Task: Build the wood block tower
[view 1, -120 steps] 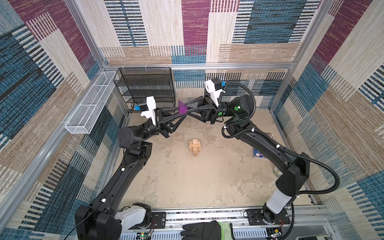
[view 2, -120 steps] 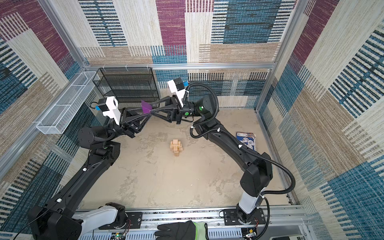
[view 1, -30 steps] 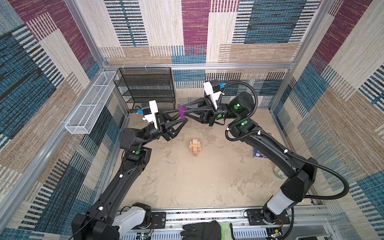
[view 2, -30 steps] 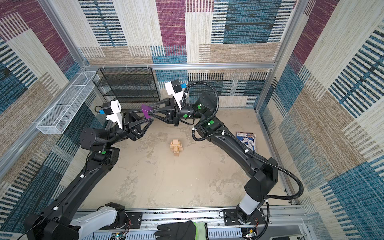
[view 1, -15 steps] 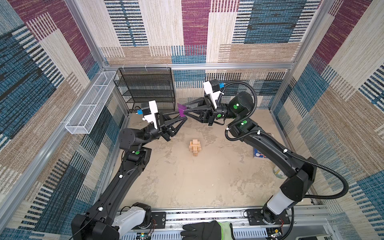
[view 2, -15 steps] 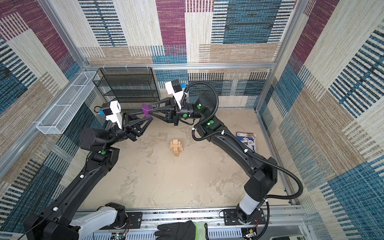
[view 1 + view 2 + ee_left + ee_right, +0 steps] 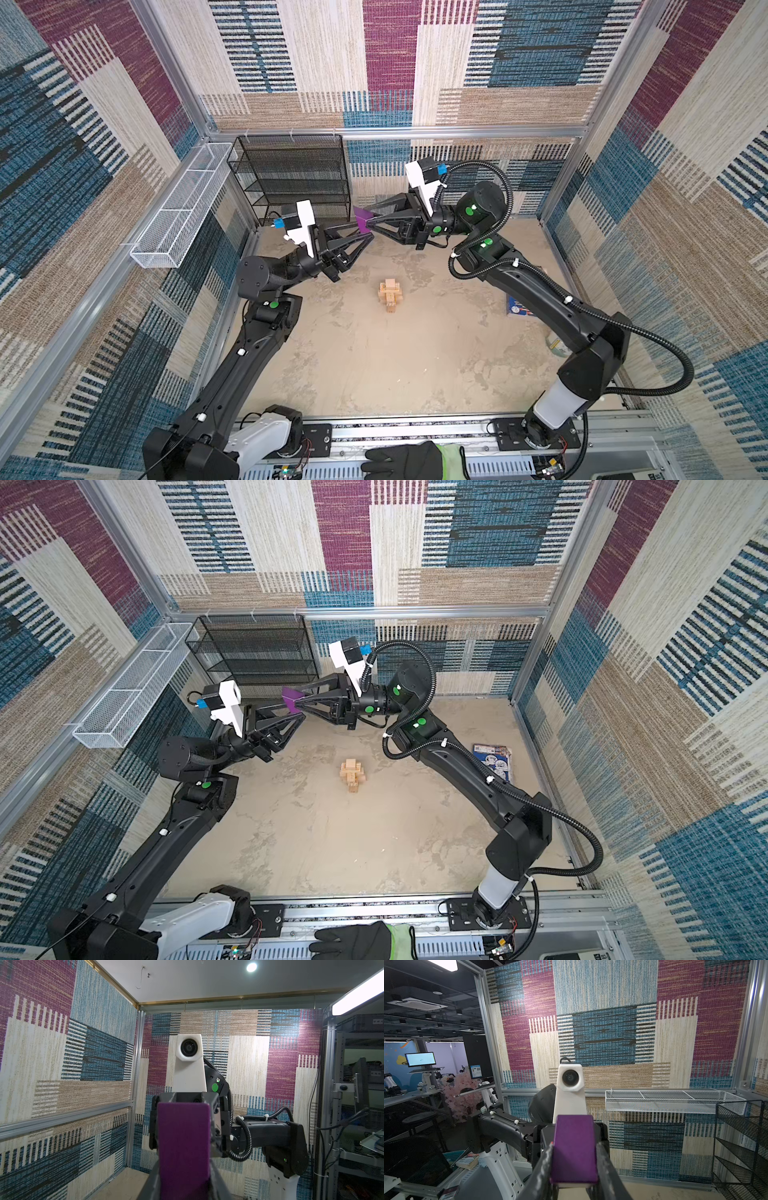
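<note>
- Nearest, in front of the tower, a glove (image 7: 409, 461) is seen on the rail (image 7: 457, 432) at the table's front edge.
- Between the rail and the tower, the table (image 7: 365, 374) is bare, so wide open room is offered on that side.
- The tower (image 7: 389, 294) is found at mid-table. It is built of tan blocks laid crosswise, with what looks like a cube uppermost.
- No loose blocks are seen around the tower, so the stacking is judged done but for the roof.
- To the right of the tower, close to the side wall, a booklet (image 7: 494, 760) is laid flat, well apart from the stack.
- Beyond the tower and to its left, the wedge (image 7: 363, 219) is held high in the air, not yet on the tower.
- The wedge is pinched by the right claw (image 7: 368, 225); in the right wrist view it is seen clamped between the two fingers.
- The left claw (image 7: 370, 236) is pressed together on the same wedge from the opposite side, as the left wrist view shows. A handover is judged to be in hand.
- Left to be done: one claw is to be released, and the wedge brought down and set on top as the roof.
- The air straight above the tower is free and both arms are kept well apart from it. The narrow stack could be toppled by a sideways touch.
- Farthest behind the tower, a rack (image 7: 299, 178) is stood against the back wall just behind the claws, and a basket (image 7: 178, 208) is hung on the left wall. Little room is left there.
</note>
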### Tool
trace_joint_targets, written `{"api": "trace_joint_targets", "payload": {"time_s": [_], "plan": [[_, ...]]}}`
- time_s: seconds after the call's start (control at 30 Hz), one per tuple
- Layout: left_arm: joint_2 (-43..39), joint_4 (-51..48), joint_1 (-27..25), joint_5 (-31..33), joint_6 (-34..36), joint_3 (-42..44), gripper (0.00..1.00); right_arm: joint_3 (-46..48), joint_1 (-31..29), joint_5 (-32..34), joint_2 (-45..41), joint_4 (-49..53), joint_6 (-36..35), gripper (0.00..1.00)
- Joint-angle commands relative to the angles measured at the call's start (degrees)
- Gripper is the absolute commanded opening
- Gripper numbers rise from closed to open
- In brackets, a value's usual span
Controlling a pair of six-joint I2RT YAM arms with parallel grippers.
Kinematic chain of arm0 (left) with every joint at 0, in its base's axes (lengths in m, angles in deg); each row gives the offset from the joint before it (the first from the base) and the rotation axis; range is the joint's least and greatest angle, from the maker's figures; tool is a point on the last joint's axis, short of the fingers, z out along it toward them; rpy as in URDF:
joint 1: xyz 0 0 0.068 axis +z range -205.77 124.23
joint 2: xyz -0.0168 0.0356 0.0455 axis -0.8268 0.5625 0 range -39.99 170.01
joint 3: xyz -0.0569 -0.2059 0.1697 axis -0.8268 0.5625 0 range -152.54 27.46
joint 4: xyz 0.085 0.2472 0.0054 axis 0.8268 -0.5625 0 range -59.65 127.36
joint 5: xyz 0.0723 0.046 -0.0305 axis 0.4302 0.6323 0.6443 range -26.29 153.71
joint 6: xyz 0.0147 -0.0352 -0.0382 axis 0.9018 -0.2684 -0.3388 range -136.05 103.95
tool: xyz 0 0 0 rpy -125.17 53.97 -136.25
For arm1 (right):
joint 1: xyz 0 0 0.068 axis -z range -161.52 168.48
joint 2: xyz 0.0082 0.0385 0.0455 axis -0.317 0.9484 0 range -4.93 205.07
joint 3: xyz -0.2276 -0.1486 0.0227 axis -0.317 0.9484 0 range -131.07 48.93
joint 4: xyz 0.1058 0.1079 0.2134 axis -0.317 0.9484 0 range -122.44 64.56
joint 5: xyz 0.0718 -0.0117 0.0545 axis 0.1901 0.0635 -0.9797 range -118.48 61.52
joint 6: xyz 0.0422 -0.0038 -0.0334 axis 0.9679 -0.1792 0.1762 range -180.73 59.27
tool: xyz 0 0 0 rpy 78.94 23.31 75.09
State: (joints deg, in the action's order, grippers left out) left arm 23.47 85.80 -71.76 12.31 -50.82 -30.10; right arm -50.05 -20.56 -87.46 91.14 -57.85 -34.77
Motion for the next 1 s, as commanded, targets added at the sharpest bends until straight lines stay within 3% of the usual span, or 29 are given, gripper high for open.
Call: {"api": "trace_joint_targets", "payload": {"time_s": [0.0,0.53,0.7,0.83,0.97], "plan": [[0.02,-0.62,-0.01,0.64,1.1,-0.62,0.0,-0.48,-0.17,-1.82,0.21,1.59,0.94,0.28],[-0.17,-0.98,0.0,1.12,1.23,-0.62,0.0,-0.46,-0.15,-1.92,0.3,1.72,1.04,0.41],[-0.28,-1.08,0.04,1.25,1.28,-0.62,0.0,-0.51,-0.17,-2.45,0.39,1.34,1.28,0.32],[-0.41,-1.03,-0.01,1.3,1.38,-0.54,0.0,-0.53,-0.17,-2.1,0.24,1.35,1.27,0.47],[-0.44,-1.05,-0.01,1.39,1.59,-0.54,0.0,-0.57,-0.15,-2.36,0.24,1.37,1.2,0.44]]}}
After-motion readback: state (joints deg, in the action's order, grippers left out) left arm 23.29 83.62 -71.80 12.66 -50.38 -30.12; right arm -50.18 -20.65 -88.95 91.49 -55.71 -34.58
